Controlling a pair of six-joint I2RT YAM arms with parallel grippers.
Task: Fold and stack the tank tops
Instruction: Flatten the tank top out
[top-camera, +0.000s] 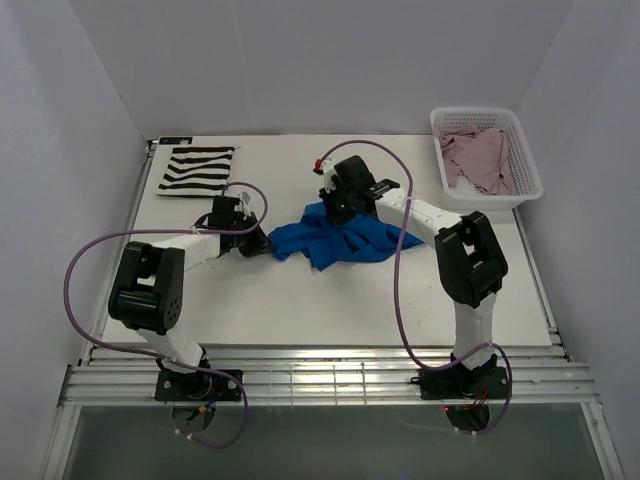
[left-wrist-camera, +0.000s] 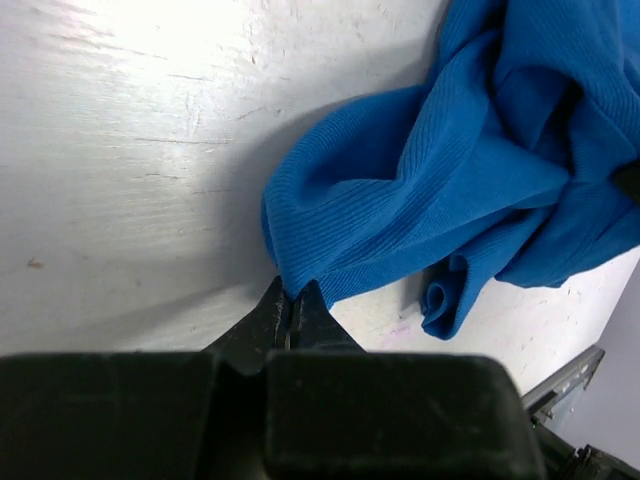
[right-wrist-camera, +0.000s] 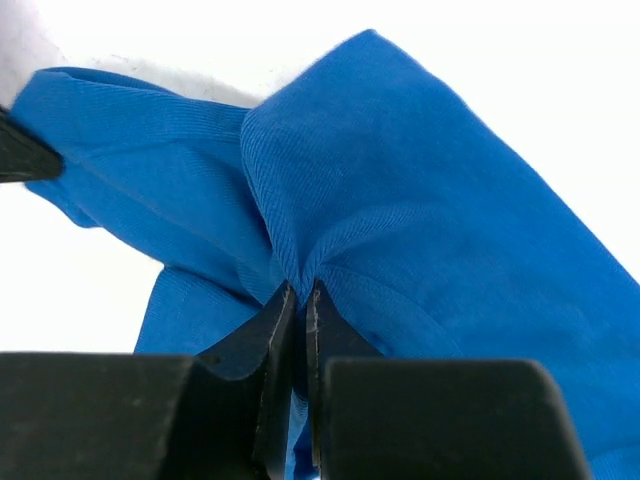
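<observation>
The bright blue ribbed cloth tank top (top-camera: 345, 240) lies crumpled in the middle of the white counter (top-camera: 330, 300), its long axis running roughly left to right; the left arm (top-camera: 190, 250) reaches it from the left, and the left jaws are closed on the hem at its leftmost corner (left-wrist-camera: 300, 270), low against the counter; the right arm (top-camera: 430, 215) comes in from the right, and the right jaws are pinched shut on a raised fold (right-wrist-camera: 300, 265) along the far side of the heap. Most of the cloth lies to the right of both pinches, partly under the right arm; spreading it probably calls for drawing the two grips apart. The black-and-white striped top (top-camera: 197, 170) lies flat at the far left corner; the dusty pink top (top-camera: 480, 155) sits in the white lattice basket (top-camera: 530, 185), far right.
</observation>
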